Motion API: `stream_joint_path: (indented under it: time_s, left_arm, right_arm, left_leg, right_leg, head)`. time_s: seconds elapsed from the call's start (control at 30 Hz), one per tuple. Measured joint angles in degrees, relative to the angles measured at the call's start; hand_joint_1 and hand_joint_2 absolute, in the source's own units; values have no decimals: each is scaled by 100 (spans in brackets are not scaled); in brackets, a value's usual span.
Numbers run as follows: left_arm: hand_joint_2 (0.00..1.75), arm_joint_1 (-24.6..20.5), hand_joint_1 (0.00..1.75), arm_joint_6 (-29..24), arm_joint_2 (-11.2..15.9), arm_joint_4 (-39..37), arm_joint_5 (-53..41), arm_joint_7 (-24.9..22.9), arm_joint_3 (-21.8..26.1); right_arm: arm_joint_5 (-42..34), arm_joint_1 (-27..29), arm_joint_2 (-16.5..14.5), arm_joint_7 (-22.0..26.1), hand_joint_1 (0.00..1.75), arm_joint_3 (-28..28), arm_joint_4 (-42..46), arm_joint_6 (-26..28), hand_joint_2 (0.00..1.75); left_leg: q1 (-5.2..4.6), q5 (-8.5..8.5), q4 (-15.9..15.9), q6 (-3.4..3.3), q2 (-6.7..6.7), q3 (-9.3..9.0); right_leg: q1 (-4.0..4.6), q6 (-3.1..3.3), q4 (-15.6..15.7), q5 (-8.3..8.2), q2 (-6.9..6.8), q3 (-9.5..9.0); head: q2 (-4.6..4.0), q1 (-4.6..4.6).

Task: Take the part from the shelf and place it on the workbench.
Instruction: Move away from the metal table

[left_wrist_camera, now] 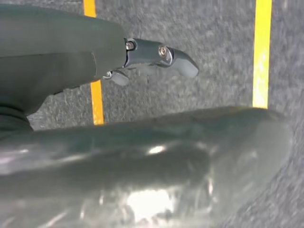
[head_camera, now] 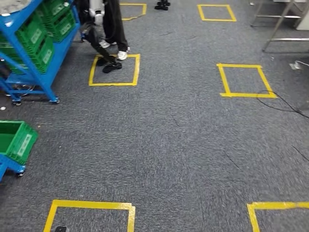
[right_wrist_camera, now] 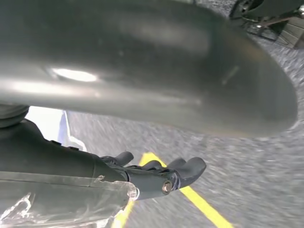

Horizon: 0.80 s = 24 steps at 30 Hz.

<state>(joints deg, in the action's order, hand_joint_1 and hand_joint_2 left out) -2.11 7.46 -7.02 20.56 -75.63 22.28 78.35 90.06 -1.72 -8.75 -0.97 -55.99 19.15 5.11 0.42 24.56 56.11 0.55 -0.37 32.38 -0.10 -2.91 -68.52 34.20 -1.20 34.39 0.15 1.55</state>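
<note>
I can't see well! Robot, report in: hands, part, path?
Left hand and right hand empty. Part unseen. Blue shelf ahead left; person beside it.

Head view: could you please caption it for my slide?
Grey carpet with yellow tape squares, a blue shelf of green bins at left.

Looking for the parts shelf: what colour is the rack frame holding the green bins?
Blue; the rack frame shows best in the head view, at far left.
</note>
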Motion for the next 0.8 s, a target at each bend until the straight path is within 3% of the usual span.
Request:
stream_joint_path:
  time_s: [0.03,0.07,0.1,0.17,0.23,0.3,0.37,0.43,0.5,0.57,0.6,0.67,0.73,0.8]
  left_arm:
    - [0,-5,0,9,-3,16,1,2,1]
    - [0,-2,0,18,-7,32,1,3,2]
    - [0,7,0,30,-11,48,1,3,4]
    - [0,21,0,61,-29,97,1,3,14]
    - [0,14,0,114,-55,172,2,6,26]
    - [0,19,0,172,-86,256,3,14,44]
    - [0,51,0,209,-124,322,4,24,76]
    - [0,68,0,235,-168,371,2,29,113]
    - [0,49,0,261,-216,412,-5,30,135]
    - [0,32,0,275,-252,443,-13,30,155]
    - [0,34,0,277,-263,457,-16,31,167]
    - [0,40,0,279,-269,488,-20,43,186]
    - [0,18,0,286,-272,516,-24,60,193]
    - [0,-10,0,296,-274,527,-34,74,196]
  right_arm:
    - [0,6,4,10,0,12,-21,0,0]
    - [-1,12,8,21,0,20,-39,1,0]
    - [-1,14,14,33,0,27,-55,3,0]
    - [-1,8,28,61,0,51,-80,17,0]
    - [-12,-6,42,86,0,74,-108,49,0]
    - [-93,-19,55,116,0,71,-134,86,0]
    - [-247,-34,68,172,0,27,-143,115,0]
    - [-375,-52,88,219,0,-50,-143,135,0]
    - [-427,-53,115,233,0,-134,-144,149,0]
    - [-414,-46,133,247,0,-200,-146,151,0]
    - [-382,-48,138,257,0,-220,-149,146,0]
    - [-269,-58,139,274,0,-239,-158,135,0]
    - [-132,-59,139,288,0,-227,-171,129,0]
    - [-51,-60,140,299,0,-189,-179,129,0]
  left_leg:
    - [-1,-4,1,-9,-78,5]
    - [-1,-6,2,-9,-163,6]
    - [0,-9,4,-5,-249,3]
    - [10,-15,7,15,-425,-8]
    - [8,-24,23,66,-584,10]
    - [16,-53,24,145,-721,62]
    - [42,-84,10,218,-801,107]
    - [27,68,213,257,-556,220]
    - [4,451,869,275,-194,530]
    - [6,722,1537,289,-78,832]
    - [6,710,1632,291,-63,861]
    - [4,415,1201,281,15,598]
    - [-15,118,451,244,286,163]
    - [-40,46,84,180,432,-24]
  right_leg:
    - [-1,-3,-398,150,62,195]
    - [-1,-2,-639,193,89,326]
    - [-3,3,-660,117,103,359]
    - [-24,16,-45,-309,202,112]
    - [-72,21,698,-615,492,-215]
    - [-85,44,952,-649,634,-327]
    - [-71,111,979,-673,505,-331]
    - [-71,190,1015,-708,354,-334]
    - [-52,239,1031,-716,174,-328]
    - [-29,256,1030,-710,-21,-320]
    - [-24,258,1030,-707,-108,-319]
    - [-23,248,1030,-700,-263,-328]
    - [1,208,1016,-673,-396,-332]
    - [32,147,1004,-649,-518,-348]
  head:
    - [0,5]
    - [0,8]
    - [0,12]
    - [0,14]
    - [0,16]
    - [0,19]
    - [0,18]
    - [0,-11]
    - [0,-42]
    - [0,-47]
    - [0,-49]
    - [0,-50]
    - [0,-57]
    - [0,-41]
